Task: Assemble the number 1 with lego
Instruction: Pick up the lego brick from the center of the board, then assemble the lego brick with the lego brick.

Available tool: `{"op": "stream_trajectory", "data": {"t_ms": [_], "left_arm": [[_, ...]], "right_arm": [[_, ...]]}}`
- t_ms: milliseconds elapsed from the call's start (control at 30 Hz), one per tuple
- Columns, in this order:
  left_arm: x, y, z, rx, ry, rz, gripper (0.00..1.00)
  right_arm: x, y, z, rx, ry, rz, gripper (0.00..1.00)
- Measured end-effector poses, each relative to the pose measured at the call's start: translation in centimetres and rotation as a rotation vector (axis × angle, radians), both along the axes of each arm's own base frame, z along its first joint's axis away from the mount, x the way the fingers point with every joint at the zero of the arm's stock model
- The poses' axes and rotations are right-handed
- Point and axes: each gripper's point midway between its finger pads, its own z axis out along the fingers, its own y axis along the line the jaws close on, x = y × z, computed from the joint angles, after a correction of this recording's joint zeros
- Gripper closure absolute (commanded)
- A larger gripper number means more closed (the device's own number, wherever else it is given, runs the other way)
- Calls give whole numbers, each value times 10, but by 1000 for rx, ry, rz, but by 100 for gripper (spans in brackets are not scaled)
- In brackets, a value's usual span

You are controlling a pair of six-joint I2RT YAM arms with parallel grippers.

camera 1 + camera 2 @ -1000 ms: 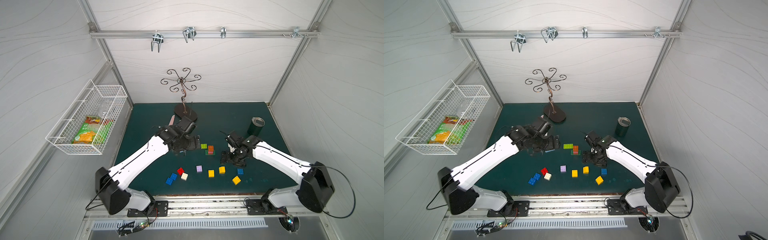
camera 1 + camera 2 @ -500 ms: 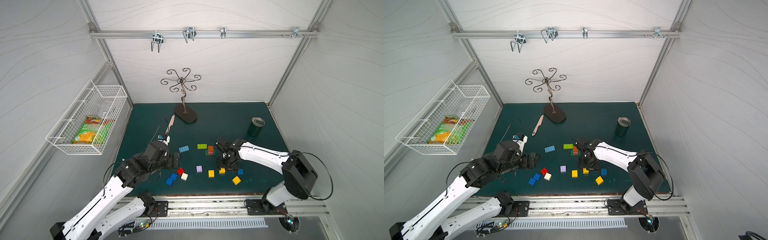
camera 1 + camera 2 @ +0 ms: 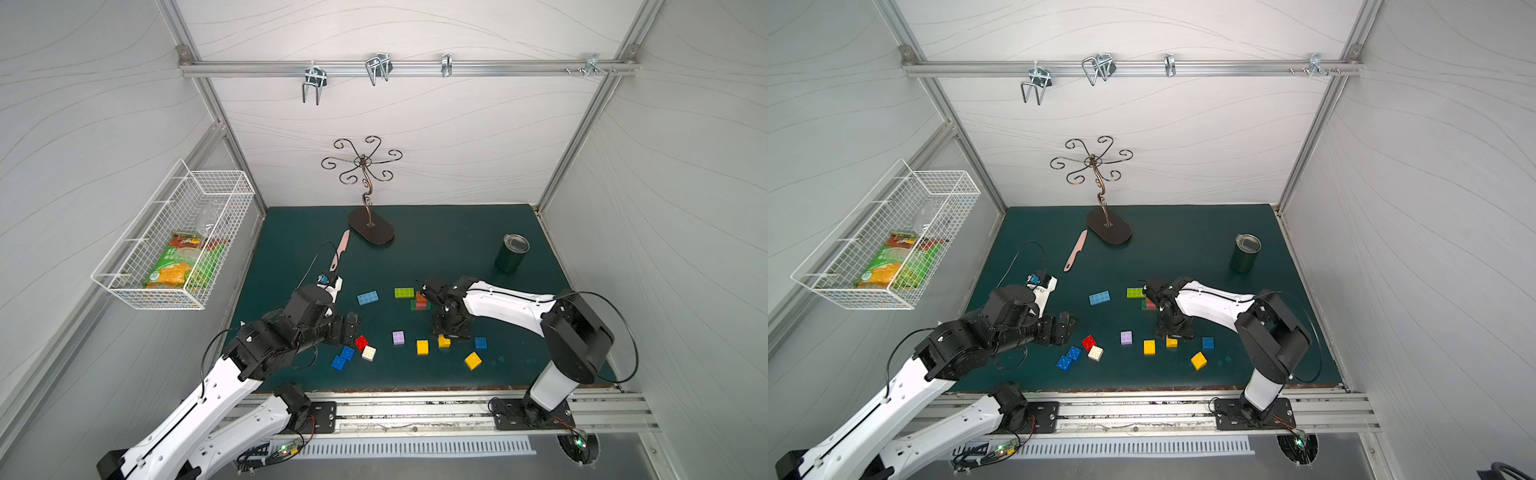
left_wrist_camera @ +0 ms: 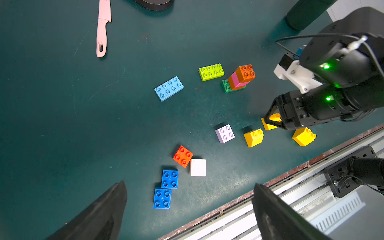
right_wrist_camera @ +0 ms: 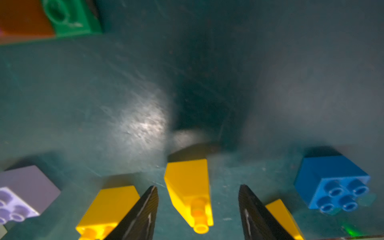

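On the green mat (image 3: 436, 249), the left gripper (image 4: 189, 184) hangs well to the left, jaws wide apart and empty. The right gripper (image 5: 197, 187) is the nearer one. It points down on the near side of the orange-and-pink stack (image 4: 239, 80), apart from it, with its jaws parted. Straight between them, with a gap on either side, sits one square yellow brick (image 5: 188, 182).

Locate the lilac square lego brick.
In both top views, the lilac square brick lies front-centre, between the red square brick and the nearest yellow square brick.
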Motion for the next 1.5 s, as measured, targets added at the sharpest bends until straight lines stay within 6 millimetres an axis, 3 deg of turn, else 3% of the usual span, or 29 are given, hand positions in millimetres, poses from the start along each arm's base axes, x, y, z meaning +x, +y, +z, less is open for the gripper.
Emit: {"op": "stream_trajectory", "data": {"t_ms": [100, 200, 533, 767, 1033, 1233, 1400, 1500], "left_arm": [[-1, 1, 0, -2, -5, -1, 1], [-1, 1, 1, -7, -11, -1, 1], [-3, 3, 4, -18, -28, 1, 0], [-3, 3, 3, -16, -27, 1, 1], [-2, 4, 3, -15, -28, 4, 1], [-2, 4, 4, -14, -30, 5, 1], [-2, 5, 3, -12, -34, 9, 1], [-2, 6, 3, -10, -37, 12, 1]], "right_arm": [[1, 5, -1, -6, -3, 7, 40], [0, 5, -3, -17, -1, 4, 51], [0, 1, -12, -58, 15, 1, 54], [0, 1, -13, -67, 19, 2, 72], [2, 3, -6, -60, 14, 1, 80], [20, 25, 32, 36, -29, 1, 87], [56, 49, 83, 138, -117, 22, 90], [75, 56, 104, 167, -155, 31, 90]]}}
